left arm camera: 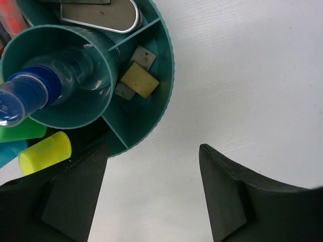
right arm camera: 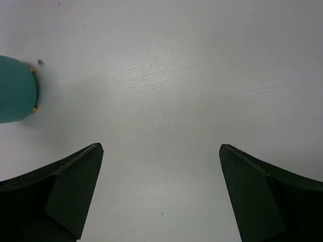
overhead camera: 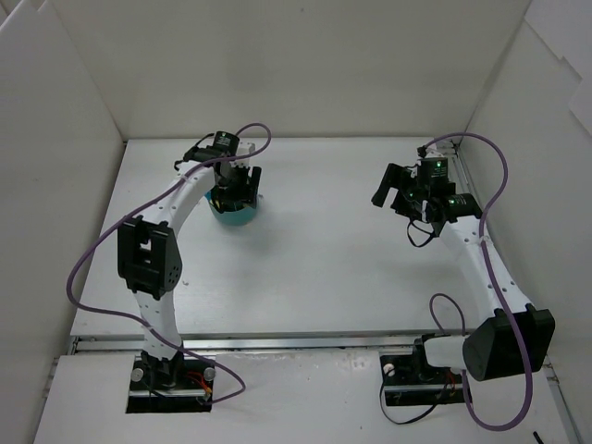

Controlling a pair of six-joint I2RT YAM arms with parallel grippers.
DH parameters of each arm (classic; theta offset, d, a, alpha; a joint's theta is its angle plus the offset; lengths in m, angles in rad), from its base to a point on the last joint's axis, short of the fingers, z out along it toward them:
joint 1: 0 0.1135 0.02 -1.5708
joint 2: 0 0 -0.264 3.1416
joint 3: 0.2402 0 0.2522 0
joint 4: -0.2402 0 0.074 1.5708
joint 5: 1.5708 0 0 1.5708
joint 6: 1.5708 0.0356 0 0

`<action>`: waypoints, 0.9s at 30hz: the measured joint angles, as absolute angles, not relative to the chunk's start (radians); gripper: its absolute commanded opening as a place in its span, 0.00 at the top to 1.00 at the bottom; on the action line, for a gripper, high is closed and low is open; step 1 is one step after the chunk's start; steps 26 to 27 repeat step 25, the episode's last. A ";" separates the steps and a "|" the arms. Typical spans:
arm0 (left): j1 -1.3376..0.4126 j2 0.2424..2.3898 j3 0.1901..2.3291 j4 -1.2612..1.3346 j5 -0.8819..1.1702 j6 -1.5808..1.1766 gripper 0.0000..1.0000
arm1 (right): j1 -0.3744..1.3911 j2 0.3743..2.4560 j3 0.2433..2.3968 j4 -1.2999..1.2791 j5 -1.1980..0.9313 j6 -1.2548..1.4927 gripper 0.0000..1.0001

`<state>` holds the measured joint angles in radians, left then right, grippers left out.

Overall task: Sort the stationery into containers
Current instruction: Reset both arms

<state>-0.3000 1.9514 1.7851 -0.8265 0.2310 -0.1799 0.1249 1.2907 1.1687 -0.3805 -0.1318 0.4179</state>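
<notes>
The round teal tub (overhead camera: pixel 235 216) stands at the back left of the table. In the left wrist view its rim (left arm camera: pixel 169 65) and dividers show. A blue-capped clear bottle (left arm camera: pixel 55 75) stands in the round middle compartment. Tan and white erasers (left arm camera: pixel 140 79) lie in a side compartment. Yellow (left arm camera: pixel 45 153) and green (left arm camera: pixel 20 132) highlighters and an orange-pink pen (left arm camera: pixel 12 17) stand in others. My left gripper (left arm camera: pixel 153 148) is open and empty, just above and beside the tub (overhead camera: pixel 236 190). My right gripper (overhead camera: pixel 390 190) is open and empty over bare table (right arm camera: pixel 160 146). The tub (right arm camera: pixel 15 91) sits at that view's left edge.
A flat grey item with a silver rim (left arm camera: pixel 101 15) lies in a far compartment of the tub. White walls close in the white table (overhead camera: pixel 324 268) on the left, back and right. Purple cables loop beside both arms.
</notes>
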 measured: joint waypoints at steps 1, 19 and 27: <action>-0.300 1.948 1.785 -0.826 0.234 -0.179 0.23 | 0.125 1.290 1.169 -0.381 -0.136 0.418 0.02; -0.376 0.872 1.177 -0.580 -0.245 -0.408 0.01 | 0.116 1.076 1.017 -0.379 0.007 0.423 0.02; -0.331 0.611 0.907 -0.613 -0.386 -0.591 0.01 | 0.112 0.979 0.925 -0.372 0.097 0.446 0.02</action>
